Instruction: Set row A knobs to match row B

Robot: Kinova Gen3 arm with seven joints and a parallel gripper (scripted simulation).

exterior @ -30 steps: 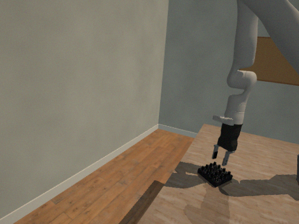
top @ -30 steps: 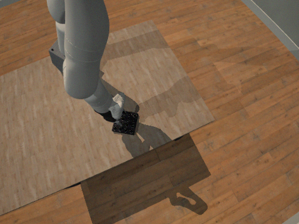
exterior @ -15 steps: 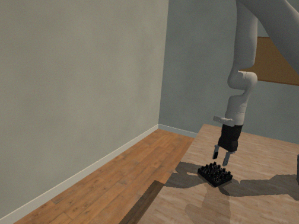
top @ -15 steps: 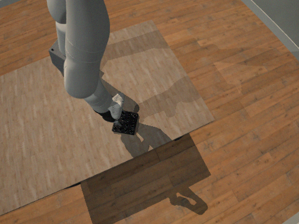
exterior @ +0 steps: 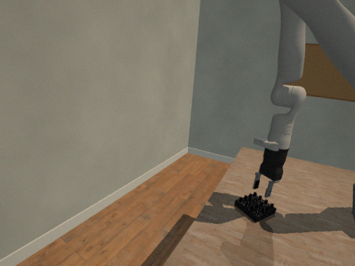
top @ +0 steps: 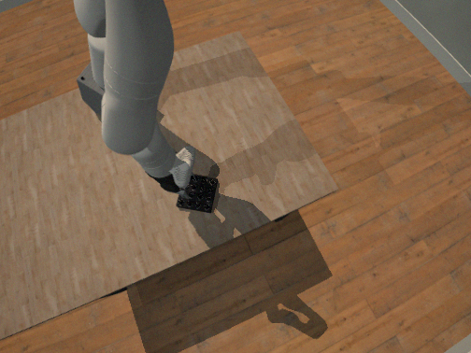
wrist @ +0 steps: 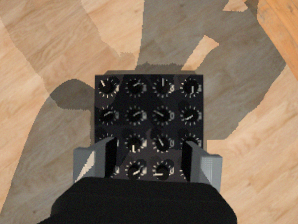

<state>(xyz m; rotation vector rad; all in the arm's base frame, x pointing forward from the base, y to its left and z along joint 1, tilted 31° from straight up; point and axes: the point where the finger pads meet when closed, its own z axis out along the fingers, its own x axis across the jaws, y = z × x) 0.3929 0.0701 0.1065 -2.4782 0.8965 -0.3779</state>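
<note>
Four knobs (wrist: 106, 143) in the wrist view were partly hidden by the tool (top: 181, 190) (exterior: 263, 188) (wrist: 149, 153), which was released, fingers wide.

Hand (top: 183, 190) (exterior: 262, 192) (wrist: 149, 153) seemingly a touch lower than a second ago.
</note>
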